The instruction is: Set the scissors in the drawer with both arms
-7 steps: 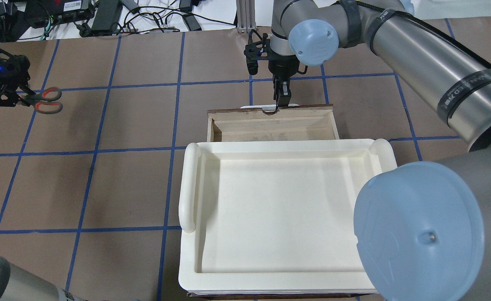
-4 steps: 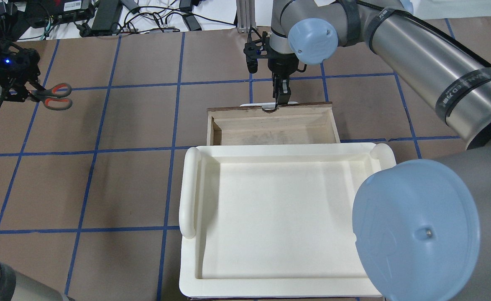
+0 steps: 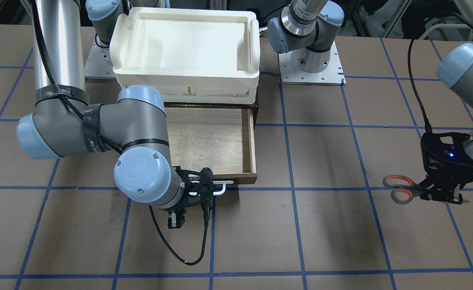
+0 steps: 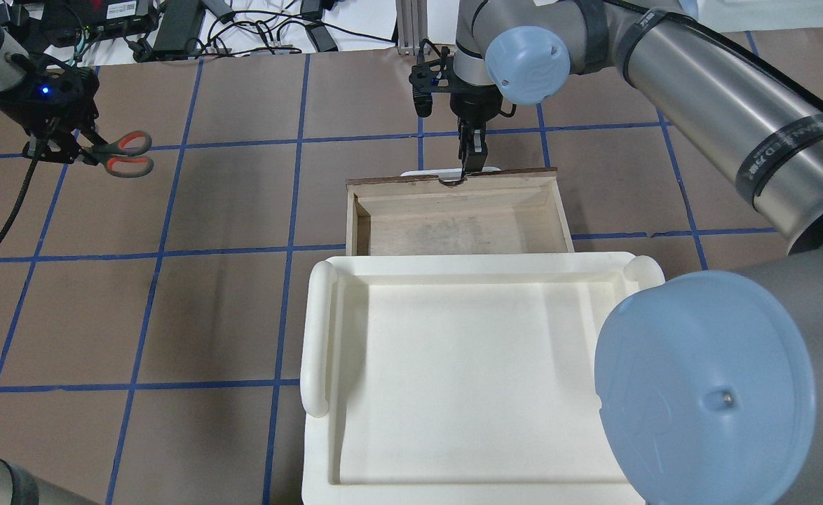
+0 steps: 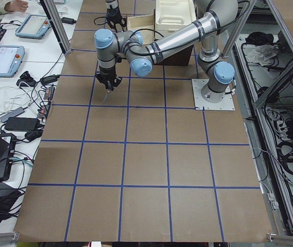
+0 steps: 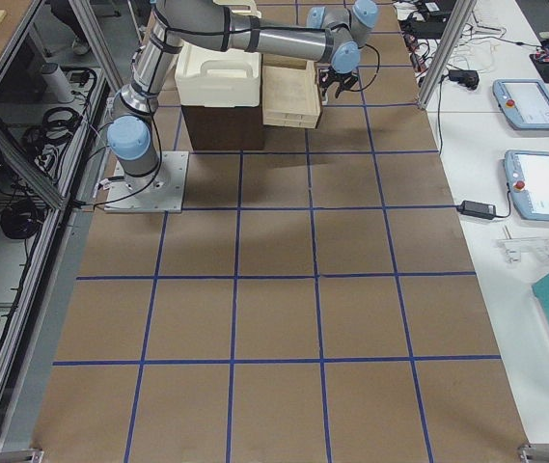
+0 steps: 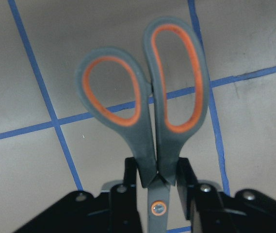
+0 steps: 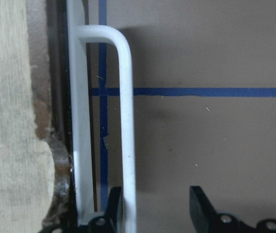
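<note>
White plastic tray [image 4: 317,330] lies nearest. Beyond it the plywood drawer [image 4: 453,219] shows more floor than a second ago, so it looks nearly open enough. At the drawer's far front the right claw [image 4: 469,168] is released, one finger [image 8: 115,208] hooked behind the handle [image 8: 127,97], which only its wrist view shows. Well left of the drawer, the left claw [image 4: 75,149], clenched on the scissors [image 7: 147,145], has drifted closer.

Scissors [image 4: 123,154] closed, gripped at the pivot, off the table, orange-lined loops toward the drawer [image 4: 453,224]. Drawer open, well apart.
</note>
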`<state>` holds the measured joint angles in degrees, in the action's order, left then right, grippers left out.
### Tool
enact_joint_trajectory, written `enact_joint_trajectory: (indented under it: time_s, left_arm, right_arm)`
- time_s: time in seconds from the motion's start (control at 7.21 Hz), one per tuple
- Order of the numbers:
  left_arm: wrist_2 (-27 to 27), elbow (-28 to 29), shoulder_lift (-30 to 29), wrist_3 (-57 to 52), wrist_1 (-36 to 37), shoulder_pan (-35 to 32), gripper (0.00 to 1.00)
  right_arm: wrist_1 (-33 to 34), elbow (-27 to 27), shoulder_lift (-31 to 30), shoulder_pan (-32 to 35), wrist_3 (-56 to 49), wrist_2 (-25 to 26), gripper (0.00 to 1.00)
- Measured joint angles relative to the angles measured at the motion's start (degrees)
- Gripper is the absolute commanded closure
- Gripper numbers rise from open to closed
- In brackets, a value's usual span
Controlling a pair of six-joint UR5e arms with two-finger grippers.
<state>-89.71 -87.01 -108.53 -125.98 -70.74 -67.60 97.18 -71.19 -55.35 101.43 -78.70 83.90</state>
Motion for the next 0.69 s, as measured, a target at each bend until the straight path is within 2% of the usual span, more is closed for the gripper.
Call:
enact_joint_trajectory:
  time_s: [0.42, 0.69]
  left_arm:
    - [0.04, -0.01, 0.80, 4.36, -1.30, -2.11, 1.00]
    - [0.17, -0.02, 1.76, 7.25, -3.45, -3.94, 1.00]
  right_arm:
    - [-0.86, -0.15, -2.05, 0.07, 2.05, 0.74, 0.00]
    - [-0.98, -0.22, -5.87, 0.03, 2.16, 0.94, 0.00]
